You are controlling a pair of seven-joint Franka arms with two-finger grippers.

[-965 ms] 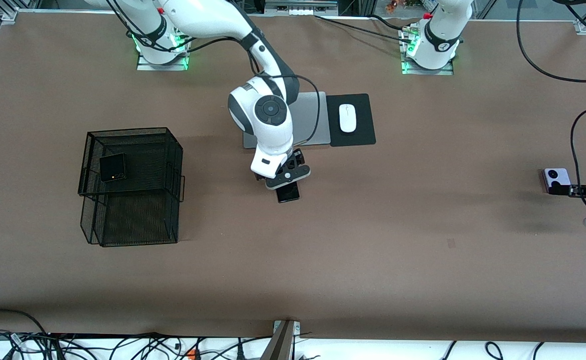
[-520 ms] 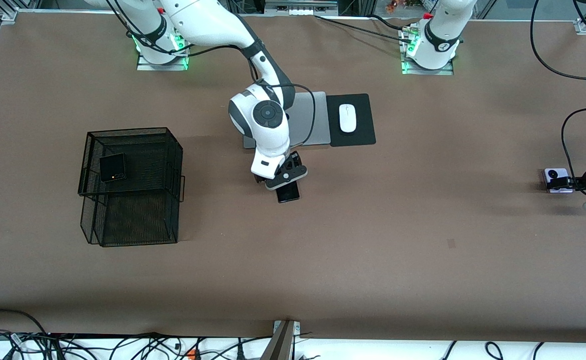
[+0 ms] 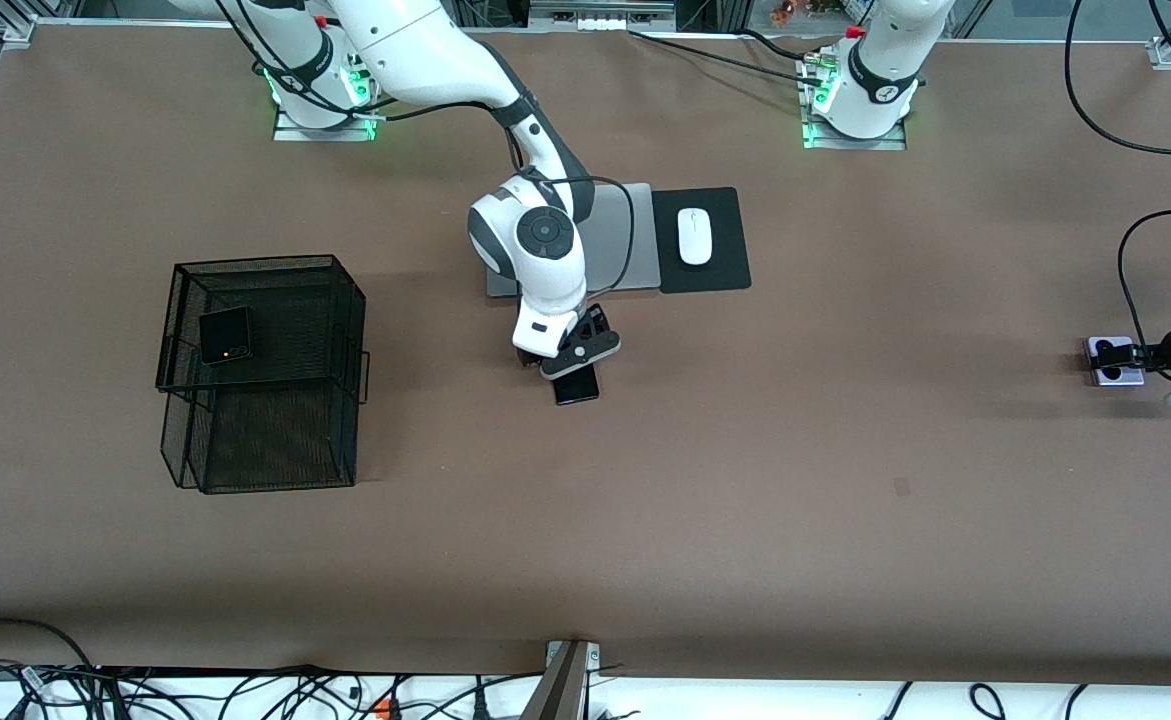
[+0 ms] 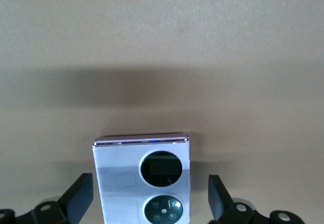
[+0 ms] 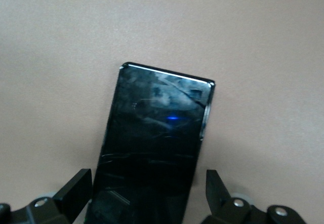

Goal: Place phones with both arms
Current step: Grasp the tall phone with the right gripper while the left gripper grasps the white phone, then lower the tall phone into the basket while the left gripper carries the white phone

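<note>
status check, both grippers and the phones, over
Right gripper open, straddling the slab phone on the table. Left gripper open around the lilac flip phone. Black flip phone already on the mesh basket. Nothing blocking.

High front camera faces both arms — wrist cameras look down close at table (image 3: 845, 500).

Slab phone (image 5: 152, 143) glossy black, smudged; lilac flip phone (image 4: 142, 181) mirror-shiny; table (image 3: 745, 500) matt brown.
</note>
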